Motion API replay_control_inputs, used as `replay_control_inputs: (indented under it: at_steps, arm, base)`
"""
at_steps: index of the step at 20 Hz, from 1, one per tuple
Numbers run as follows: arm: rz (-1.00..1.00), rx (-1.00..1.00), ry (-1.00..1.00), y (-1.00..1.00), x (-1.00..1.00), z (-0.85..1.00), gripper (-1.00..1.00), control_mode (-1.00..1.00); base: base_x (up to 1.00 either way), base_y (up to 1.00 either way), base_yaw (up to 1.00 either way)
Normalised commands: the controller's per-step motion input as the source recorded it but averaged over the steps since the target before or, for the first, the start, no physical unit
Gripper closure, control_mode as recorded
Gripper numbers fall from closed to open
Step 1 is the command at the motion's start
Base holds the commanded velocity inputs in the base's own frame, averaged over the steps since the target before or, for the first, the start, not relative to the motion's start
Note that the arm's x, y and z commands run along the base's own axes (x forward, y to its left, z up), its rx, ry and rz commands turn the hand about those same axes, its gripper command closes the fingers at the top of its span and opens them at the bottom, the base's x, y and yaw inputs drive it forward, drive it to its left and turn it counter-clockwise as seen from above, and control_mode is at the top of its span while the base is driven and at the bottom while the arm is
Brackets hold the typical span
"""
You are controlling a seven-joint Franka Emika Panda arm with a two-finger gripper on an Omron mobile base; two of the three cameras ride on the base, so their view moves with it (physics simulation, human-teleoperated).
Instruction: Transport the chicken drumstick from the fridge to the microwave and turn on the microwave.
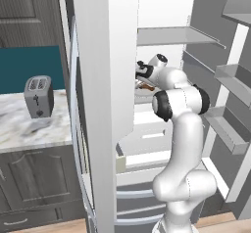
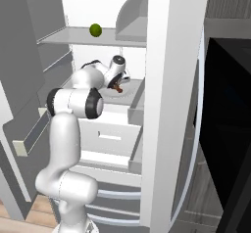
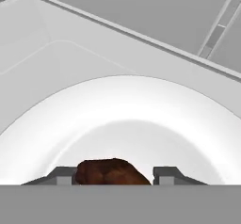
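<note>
The chicken drumstick is a small brown piece lying in a white dish on a shelf of the fridge. My gripper reaches into the fridge, and its two fingertips stand open at the drumstick's left and right sides. The left base view shows the gripper just above the drumstick. In the right base view the gripper sits over the drumstick at mid-shelf height. A black glassy front at the far right is likely the microwave.
A grey toaster stands on the marble counter left of the fridge. A green lime rests on the upper shelf. Door racks hang at the right, and white drawers sit below the shelf.
</note>
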Motion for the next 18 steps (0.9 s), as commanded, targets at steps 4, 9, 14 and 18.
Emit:
replay_control_inputs:
  at_steps: [4,9,14,18]
  arm:
    - [-0.02,0.0,-0.05,0.0,-0.35,0.27,1.0,-1.0]
    - [-0.07,0.0,-0.02,0.0,-0.5,0.23,1.0,-1.0]
    - [-0.1,0.01,0.0,0.0,-0.54,0.23,1.0,-1.0]
    - [-0.1,0.0,0.0,0.0,-0.49,0.27,1.0,-1.0]
  base:
    - [0.0,0.0,0.0]
    - [0.0,0.0,0.0]
    - [0.0,0.0,0.0]
    - [0.0,0.0,0.0]
